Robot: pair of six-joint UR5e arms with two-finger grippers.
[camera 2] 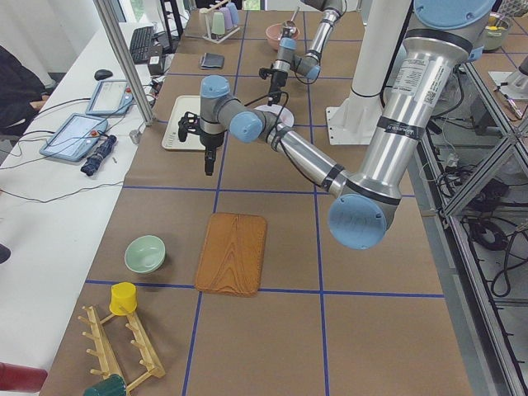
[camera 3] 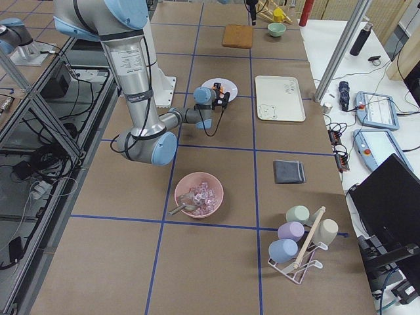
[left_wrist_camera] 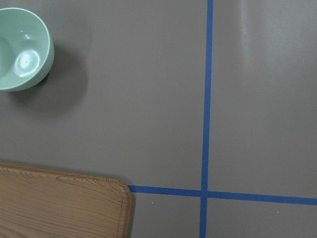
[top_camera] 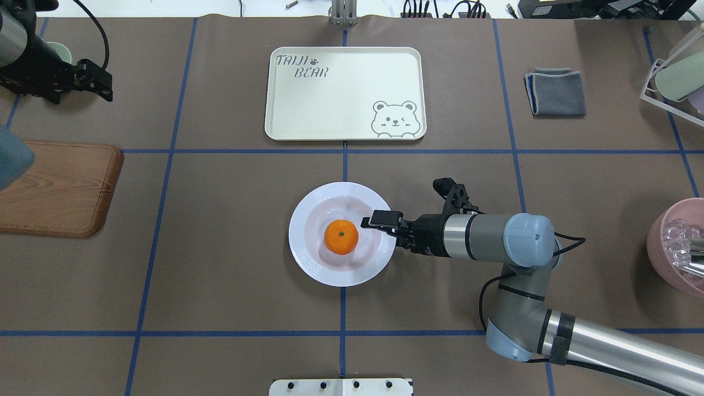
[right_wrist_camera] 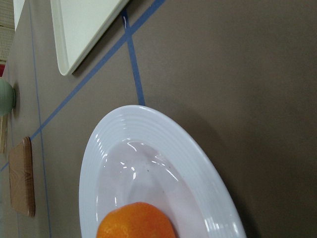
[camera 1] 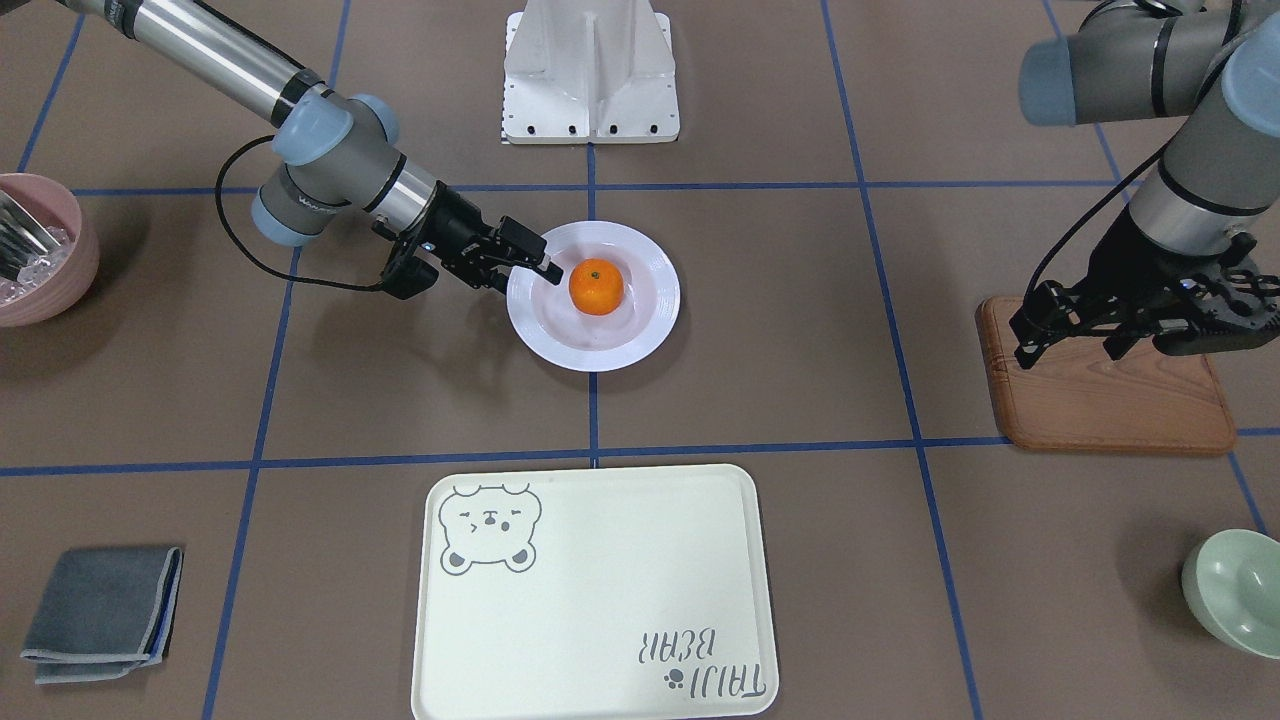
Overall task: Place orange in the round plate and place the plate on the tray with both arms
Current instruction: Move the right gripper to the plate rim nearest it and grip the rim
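Note:
The orange [camera 1: 596, 287] [top_camera: 341, 237] [right_wrist_camera: 136, 220] rests in the middle of the white round plate [camera 1: 640, 345] [top_camera: 330, 275] [right_wrist_camera: 124, 129] at the table's centre. My right gripper [camera 1: 545, 268] [top_camera: 374, 221] reaches in at a slant from the plate's side. One finger [top_camera: 379, 219] lies over the rim, its tip close to the orange. The jaws are wide open. The cream tray [camera 1: 600, 600] [top_camera: 341, 93] lies bare beyond the plate. My left gripper [camera 1: 1070, 355] [top_camera: 82, 92] hangs open over the wooden board's edge, holding nothing.
A wooden board [camera 1: 1100, 410] [left_wrist_camera: 59, 203] and a green bowl [camera 1: 1235, 590] [left_wrist_camera: 22, 49] sit on my left side. On my right side are a pink bowl [camera 1: 40, 250] with clear pieces and a folded grey cloth [camera 1: 100, 610]. A cup rack [top_camera: 671, 77] stands at the far right.

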